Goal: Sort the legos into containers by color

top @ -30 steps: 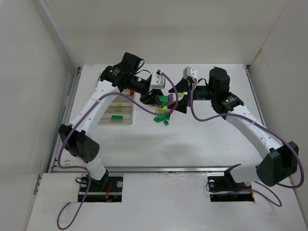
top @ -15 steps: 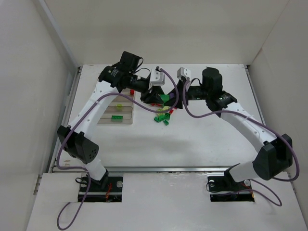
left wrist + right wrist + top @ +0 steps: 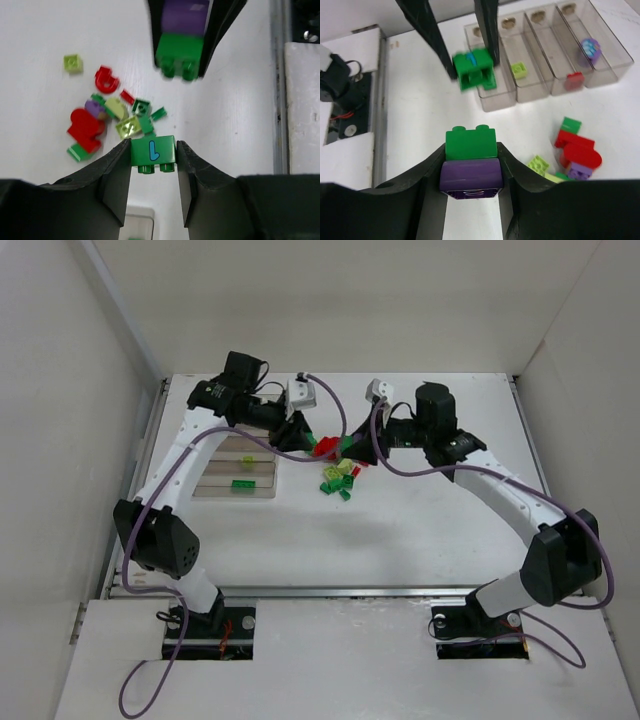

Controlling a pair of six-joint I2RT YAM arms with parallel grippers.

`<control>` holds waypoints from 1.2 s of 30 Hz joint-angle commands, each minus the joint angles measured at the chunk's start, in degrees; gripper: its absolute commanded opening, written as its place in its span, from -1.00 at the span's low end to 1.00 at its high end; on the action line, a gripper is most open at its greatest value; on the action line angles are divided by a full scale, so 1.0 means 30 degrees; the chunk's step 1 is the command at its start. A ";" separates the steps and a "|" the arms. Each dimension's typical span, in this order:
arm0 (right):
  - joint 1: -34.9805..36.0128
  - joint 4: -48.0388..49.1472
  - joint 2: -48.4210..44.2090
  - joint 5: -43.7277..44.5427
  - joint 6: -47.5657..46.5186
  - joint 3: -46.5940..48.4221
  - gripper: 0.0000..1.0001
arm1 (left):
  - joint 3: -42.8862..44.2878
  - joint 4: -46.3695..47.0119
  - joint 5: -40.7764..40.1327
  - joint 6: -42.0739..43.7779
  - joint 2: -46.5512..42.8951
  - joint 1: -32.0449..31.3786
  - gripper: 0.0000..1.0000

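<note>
My left gripper (image 3: pixel 297 432) is shut on a dark green brick (image 3: pixel 152 151) with a blue mark and holds it above the table, near the clear tray (image 3: pixel 215 480). My right gripper (image 3: pixel 362 445) faces it a short way off, shut on a purple brick (image 3: pixel 470 176) with a green brick (image 3: pixel 470 143) stuck on top. The loose legos (image 3: pixel 338 476) lie in a small pile between and below the grippers, in red, green, lime and purple. In the right wrist view the tray (image 3: pixel 607 70) holds a lime brick (image 3: pixel 519 69), a red brick (image 3: pixel 574 78) and a purple brick (image 3: pixel 588 49) in separate compartments.
The tray lies at the left side of the table, under the left forearm. A lone lime brick (image 3: pixel 73 62) lies apart from the pile. White walls close the table at the back and sides, and a metal rail (image 3: pixel 330 590) runs along the near edge.
The two grippers were together over the pile. The left gripper has pulled back left toward the tray with the marked green brick, and the right gripper has closed on the purple and green stack.
</note>
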 commanded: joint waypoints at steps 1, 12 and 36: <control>-0.0498 0.0658 -0.0463 0.1204 0.0207 -0.0459 -1.00 | -0.0641 0.0047 -0.0378 0.0249 -0.0732 0.1399 -1.00; -0.0325 0.0658 0.1761 0.1414 0.0207 0.0710 -1.00 | -0.5384 0.2327 -0.5149 0.2266 -0.0380 0.5031 -1.00; 0.0409 0.0658 0.2290 0.1412 0.0558 0.2031 -1.00 | -0.7177 0.3273 -0.6742 0.4729 -0.1667 0.5886 0.20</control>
